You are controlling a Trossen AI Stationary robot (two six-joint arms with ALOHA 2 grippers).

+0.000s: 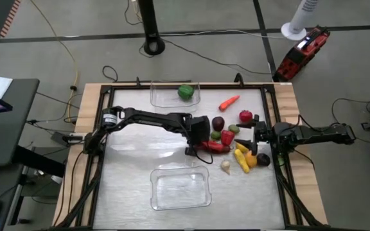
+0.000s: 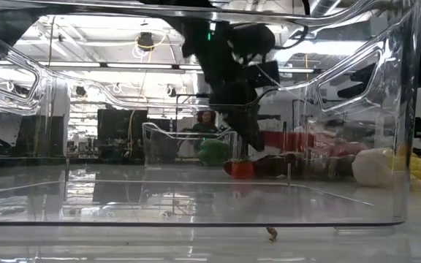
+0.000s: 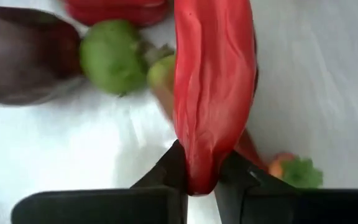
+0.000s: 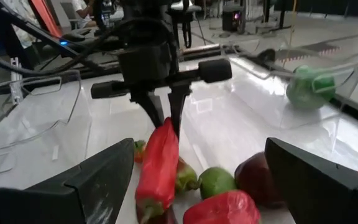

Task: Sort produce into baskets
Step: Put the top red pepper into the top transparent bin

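Observation:
My left gripper (image 1: 193,147) is shut on a long red pepper (image 1: 214,146) at the left edge of the produce pile; it also shows in the right wrist view (image 4: 166,121). My right gripper (image 1: 252,138) is open and empty at the pile's right side, its fingers pointing toward the table's left. The pile holds a carrot (image 1: 229,101), a dark purple piece (image 1: 218,122), a green piece (image 1: 215,135), yellow pieces (image 1: 241,157) and a whitish piece (image 1: 225,166). A green piece (image 1: 185,92) lies in the far clear bin (image 1: 162,99). The near clear bin (image 1: 180,202) holds nothing. My left gripper pinches one end of the red pepper (image 3: 197,177) between its two fingers (image 3: 166,174). The fingers point down at it from above (image 4: 157,112). The pepper hangs slanting below them (image 4: 157,168), along the fingers' line. Whether its lower end rests on the pile, I cannot tell.
The two bins stand at the table's far and near middle, with bare table between them, left of the pile. A raised frame (image 1: 272,122) runs round the table. A person (image 2: 205,120) shows in the room beyond.

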